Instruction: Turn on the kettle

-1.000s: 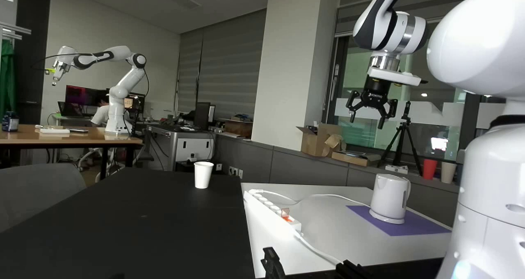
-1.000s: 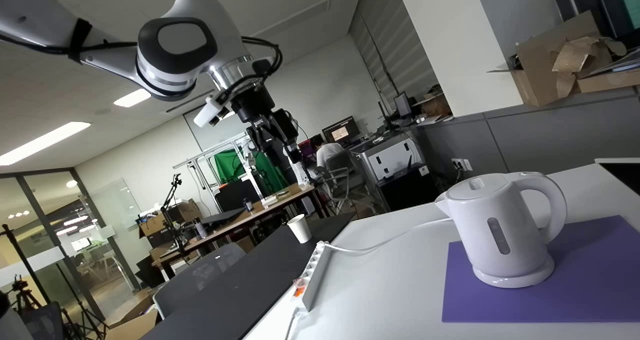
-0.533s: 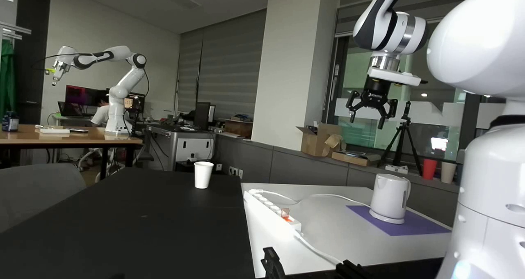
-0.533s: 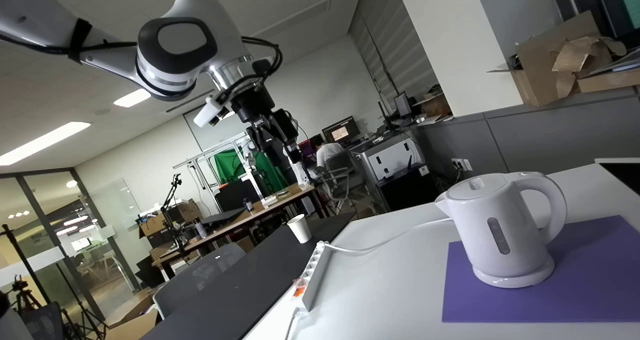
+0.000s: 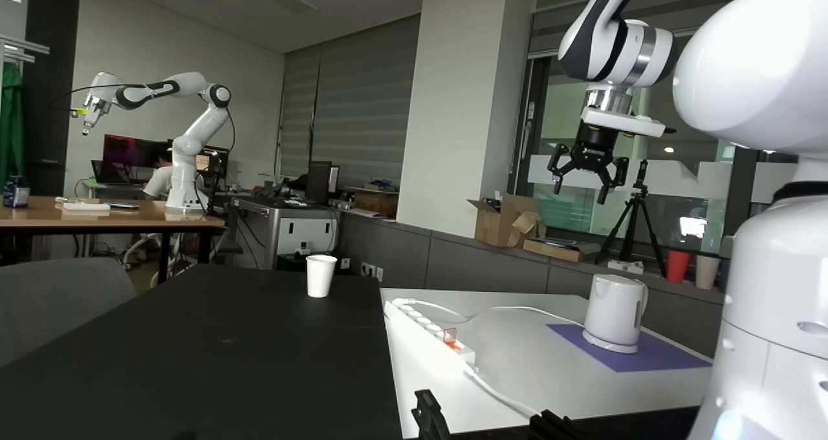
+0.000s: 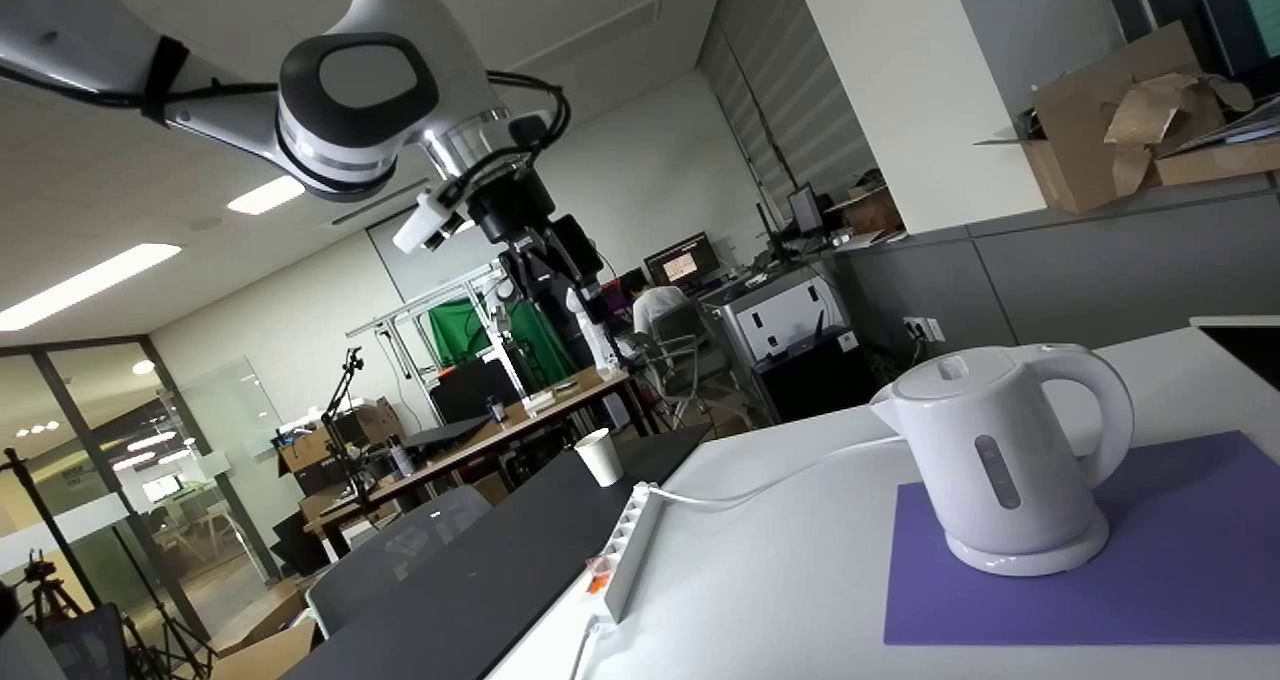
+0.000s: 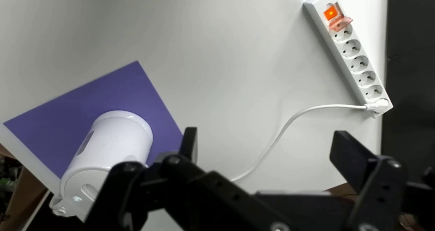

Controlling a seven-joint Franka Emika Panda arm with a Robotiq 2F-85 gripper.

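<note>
Your gripper (image 5: 580, 193) points down, slightly tilted, jaws wide apart. Fingers (image 7: 189, 144) well separated in the wrist view. Your silver wrist flange (image 5: 608, 98) sits above the jaws, white housing (image 5: 621, 121) between, jutting sideways. Your arm (image 6: 365, 90) is bent above them in both exterior views.

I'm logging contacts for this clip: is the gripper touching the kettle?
Apart: in an exterior view, the gripper hangs open, higher than the kettle, with a plainly visible gap between them.
</note>
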